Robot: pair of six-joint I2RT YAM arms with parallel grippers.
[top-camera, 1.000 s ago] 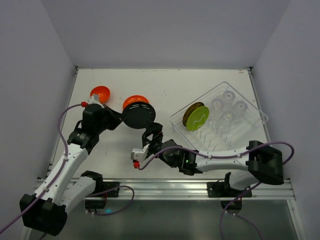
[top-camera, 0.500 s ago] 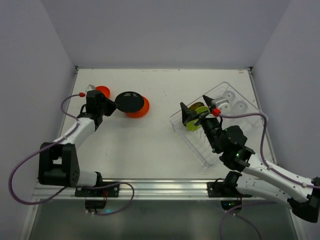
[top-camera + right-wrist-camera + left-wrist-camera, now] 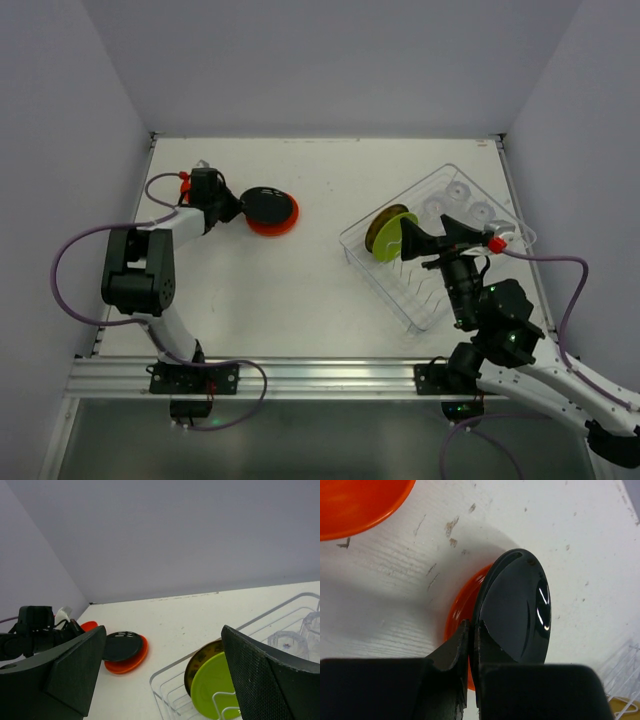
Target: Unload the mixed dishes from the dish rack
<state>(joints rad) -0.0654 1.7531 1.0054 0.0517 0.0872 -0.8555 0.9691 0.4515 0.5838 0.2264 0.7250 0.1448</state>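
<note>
1. The white table (image 3: 330,290) had a matte top, scuffed with small dark marks in the left wrist view.
2. The right gripper (image 3: 433,232) hung over the dish rack (image 3: 385,285) with its two black, wedge-shaped fingers spread wide and nothing between them. Their inner faces had a fine mesh texture.
3. The dish rack was a large rectangular frame of white wire with open sides and rows of thin upright dividers. It sat askew on the right side of the table.
4. At its left end two round plates stood on edge, touching each other: a glossy lime green plate (image 3: 392,240) in front and a brown-yellow patterned plate (image 3: 378,225) behind it.
5. Across the table to the left, the left gripper (image 3: 232,207) was clamped shut on the rim of a dark plate (image 3: 268,204), shiny and round. The dark plate lay over a slightly wider orange plate (image 3: 285,222); I could not tell whether it rested fully on it.
6. Small clear plastic cups (image 3: 458,188) stood in the far part of the rack, close together.
7. A smooth orange-red bowl (image 3: 355,500) sat on the table just beyond the left gripper.
</note>
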